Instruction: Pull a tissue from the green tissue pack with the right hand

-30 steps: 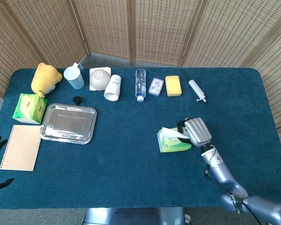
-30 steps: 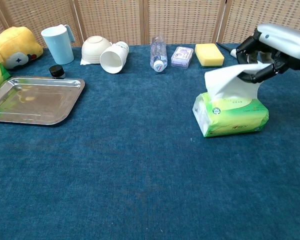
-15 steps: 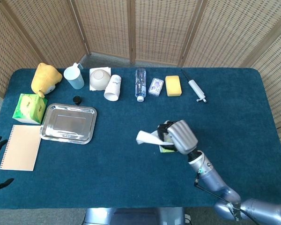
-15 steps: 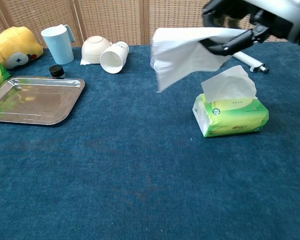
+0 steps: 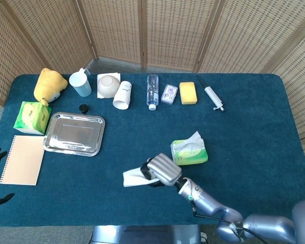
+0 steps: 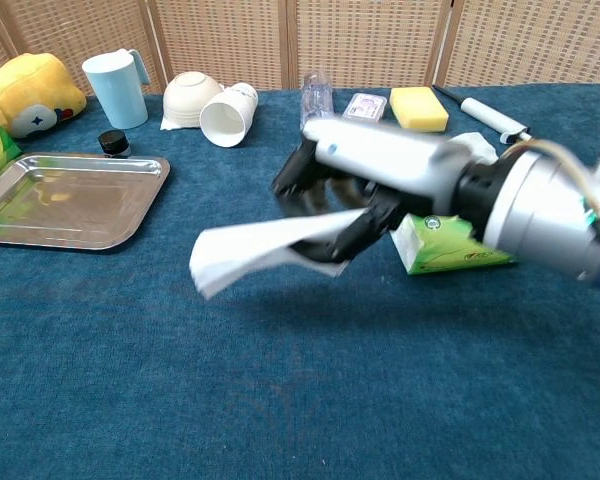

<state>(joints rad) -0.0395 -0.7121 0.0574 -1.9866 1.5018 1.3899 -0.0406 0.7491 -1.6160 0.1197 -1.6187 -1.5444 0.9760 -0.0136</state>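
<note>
Blue table cloth (image 5: pixel 254 132) — wicker screens (image 5: pixel 157 30).

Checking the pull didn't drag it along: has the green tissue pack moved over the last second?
No. In the head view the green tissue pack sits where it was, same offset from the metal tray; only the right hand carried the tissue away.

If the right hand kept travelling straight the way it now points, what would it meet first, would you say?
The right hand, holding the pulled tissue, points toward the robot's left across bare blue table. Nothing stands close in that line; the notebook lies far along it, though height and depth are unclear.
</note>
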